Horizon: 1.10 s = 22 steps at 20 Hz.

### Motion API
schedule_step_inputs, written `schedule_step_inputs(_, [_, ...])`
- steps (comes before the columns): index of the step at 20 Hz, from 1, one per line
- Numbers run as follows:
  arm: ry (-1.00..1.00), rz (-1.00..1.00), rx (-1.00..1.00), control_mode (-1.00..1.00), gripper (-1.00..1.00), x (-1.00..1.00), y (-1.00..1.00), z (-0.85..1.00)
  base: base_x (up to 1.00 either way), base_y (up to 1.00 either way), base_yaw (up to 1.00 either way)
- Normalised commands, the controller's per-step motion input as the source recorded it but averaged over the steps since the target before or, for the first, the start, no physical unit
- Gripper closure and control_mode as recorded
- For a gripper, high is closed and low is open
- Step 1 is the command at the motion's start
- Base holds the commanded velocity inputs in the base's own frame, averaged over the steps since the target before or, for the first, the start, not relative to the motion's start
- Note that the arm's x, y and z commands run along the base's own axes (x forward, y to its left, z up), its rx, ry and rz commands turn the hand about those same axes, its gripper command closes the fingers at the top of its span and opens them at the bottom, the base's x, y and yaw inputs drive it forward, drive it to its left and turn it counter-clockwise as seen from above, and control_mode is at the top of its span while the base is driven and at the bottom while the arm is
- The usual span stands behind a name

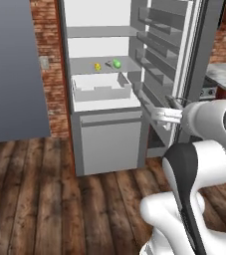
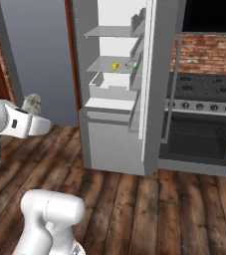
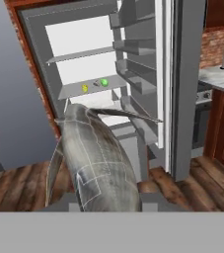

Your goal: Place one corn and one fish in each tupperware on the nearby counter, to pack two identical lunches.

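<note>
Hand view has the grey fish (image 3: 96,158) right up against the lens, pinched between the fingers, its thin tail slanting off to one side. It rides out in front of the gripper (image 2: 32,105), well clear of the open fridge (image 1: 104,84), ready, I'd say, for a carry to the counter (image 3: 221,78). Back on the fridge shelf sit the yellow corn (image 1: 97,66) and green corn (image 1: 116,63), another dark fish (image 1: 108,64) between them.
</note>
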Motion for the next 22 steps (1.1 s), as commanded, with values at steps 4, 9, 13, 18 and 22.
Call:
schedule_step_inputs(4, [0.0, 0.0, 0.0, 1.0, 1.0, 0.0, 0.0, 0.0, -0.45, -0.1, -0.11])
schedule_step_inputs(9, [0.0, 0.0, 0.0, 1.0, 1.0, 0.0, 0.0, 0.0, -0.41, -0.12, -0.17])
schedule_step_inputs(13, [0.0, 0.0, 0.0, 1.0, 1.0, 0.0, 0.0, 0.0, -0.39, 0.0, -0.28])
schedule_step_inputs(18, [0.0, 0.0, 0.0, 1.0, 1.0, 0.0, 0.0, 0.0, -0.31, 0.0, -0.38])
schedule_step_inputs(22, [0.0, 0.0, 0.0, 1.0, 1.0, 0.0, 0.0, 0.0, -0.21, 0.0, -0.51])
